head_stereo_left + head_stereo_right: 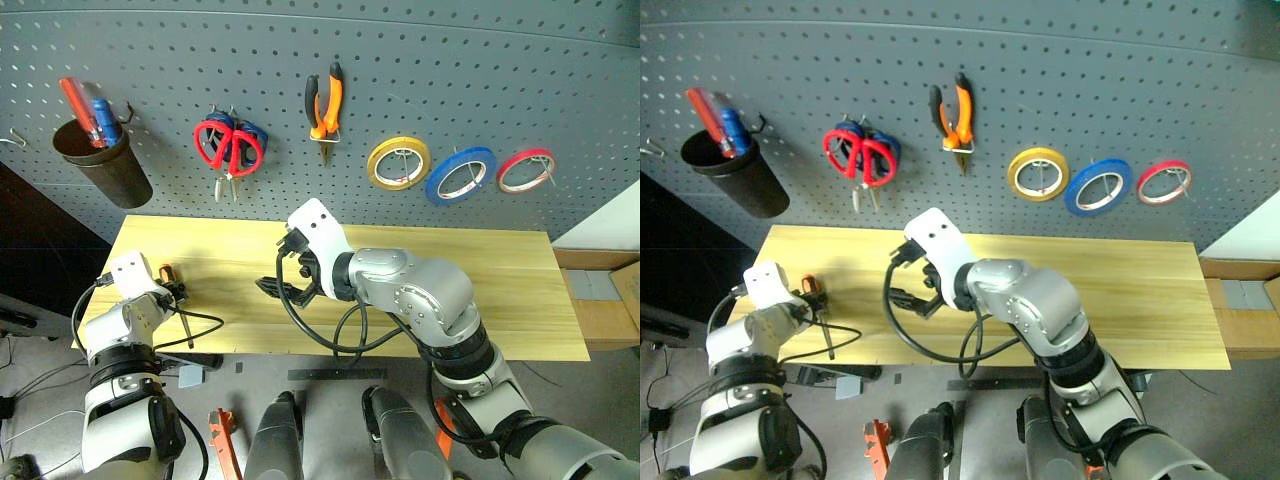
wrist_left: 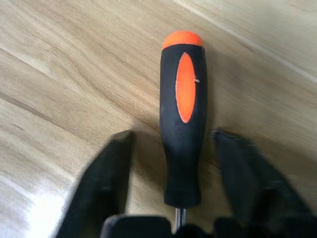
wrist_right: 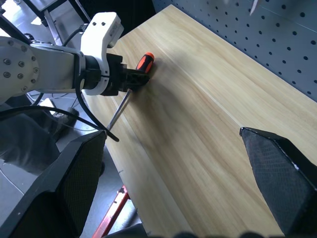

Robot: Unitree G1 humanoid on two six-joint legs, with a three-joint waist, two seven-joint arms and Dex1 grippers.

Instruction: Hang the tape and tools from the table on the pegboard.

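Note:
The screwdriver (image 2: 183,124), black handle with orange inlay and cap, lies flat at the left end of the table (image 1: 480,270). My left gripper (image 2: 173,136) is open, one finger on each side of the handle with a small gap either way. My right gripper (image 1: 275,285) hovers open above the table's middle, holding nothing. On the pegboard (image 1: 450,70) hang the blue tape (image 1: 461,175), the red-handled scissors (image 1: 222,145) and the orange-and-black pliers (image 1: 324,105).
A yellow roll (image 1: 398,162) and a red roll (image 1: 525,170) hang on either side of the blue tape. Blue-handled scissors (image 1: 252,140) hang behind the red ones. A black cup (image 1: 100,165) with red and blue handles in it hangs at the far left.

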